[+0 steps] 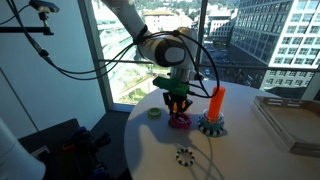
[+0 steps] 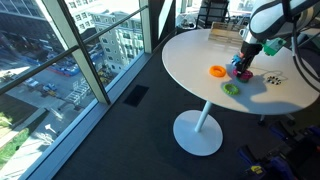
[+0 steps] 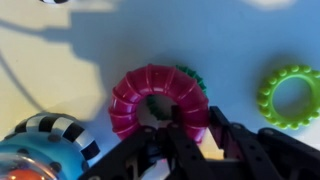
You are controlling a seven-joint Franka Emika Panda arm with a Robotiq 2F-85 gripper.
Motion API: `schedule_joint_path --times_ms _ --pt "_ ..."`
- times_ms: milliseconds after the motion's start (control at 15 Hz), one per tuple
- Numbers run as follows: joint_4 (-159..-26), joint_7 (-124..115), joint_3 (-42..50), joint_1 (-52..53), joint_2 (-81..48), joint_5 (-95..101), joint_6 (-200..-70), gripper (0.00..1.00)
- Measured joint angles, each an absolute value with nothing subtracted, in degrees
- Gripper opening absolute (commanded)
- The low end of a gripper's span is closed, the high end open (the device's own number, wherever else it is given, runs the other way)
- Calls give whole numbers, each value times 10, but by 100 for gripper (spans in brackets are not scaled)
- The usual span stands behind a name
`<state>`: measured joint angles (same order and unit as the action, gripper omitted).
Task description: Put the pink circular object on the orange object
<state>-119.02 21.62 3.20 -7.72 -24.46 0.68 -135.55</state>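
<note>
The pink ring (image 3: 150, 95) lies on the white table over a small dark green gear (image 3: 192, 76). It also shows in both exterior views (image 1: 179, 121) (image 2: 241, 72). My gripper (image 3: 196, 118) is down on it, with one finger in the centre hole and one outside. The fingers are closed on the ring's near wall. The gripper also shows in both exterior views (image 1: 177, 101) (image 2: 247, 52). The orange peg (image 1: 217, 101) stands upright on its teal gear base (image 1: 211, 126), just beside the ring. The peg is partly in the wrist view.
A yellow-green ring (image 3: 290, 95) (image 1: 155, 113) (image 2: 231, 88) lies close by. A flat orange ring (image 2: 217, 71) lies beside the pink ring. A black-and-white gear (image 3: 52, 131) (image 1: 184, 155) sits near the round table's edge (image 2: 190, 80). A tray (image 1: 290, 125) stands at the side.
</note>
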Motion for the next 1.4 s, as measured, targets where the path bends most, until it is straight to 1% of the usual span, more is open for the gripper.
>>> schedule_joint_path --times_ms 400,1400 --pt "-1189 185 40 -76 -218 48 -1343 10" --pt "-1183 155 61 -74 -71 112 -1280 10"
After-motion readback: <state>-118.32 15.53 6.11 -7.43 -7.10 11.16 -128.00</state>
